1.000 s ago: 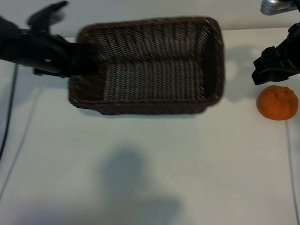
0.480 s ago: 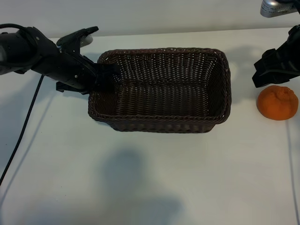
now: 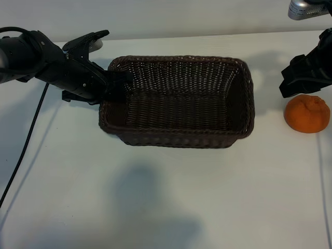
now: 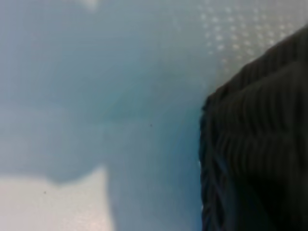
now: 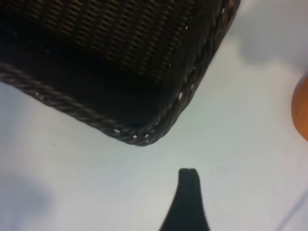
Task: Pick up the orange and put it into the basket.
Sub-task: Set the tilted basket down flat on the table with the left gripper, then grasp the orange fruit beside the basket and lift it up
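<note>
Orange [image 3: 307, 113] sits on the white table [image 3: 166, 197] at right edge of the exterior frame, well clear of the wicker basket [image 3: 244, 111] in upper centre; not picked yet. Right gripper [image 3: 303, 78] hangs just above-left of the fruit with jaws spread wide and empty, while left gripper [image 3: 111, 83] is at the basket's left rim, can't tell if it grips the weave or is letting go. Orange looks light, firm but slightly yielding, dimpled skin gives decent friction; it'll roll, so I'd pinch across the widest middle from above with moderate squeeze.
</note>
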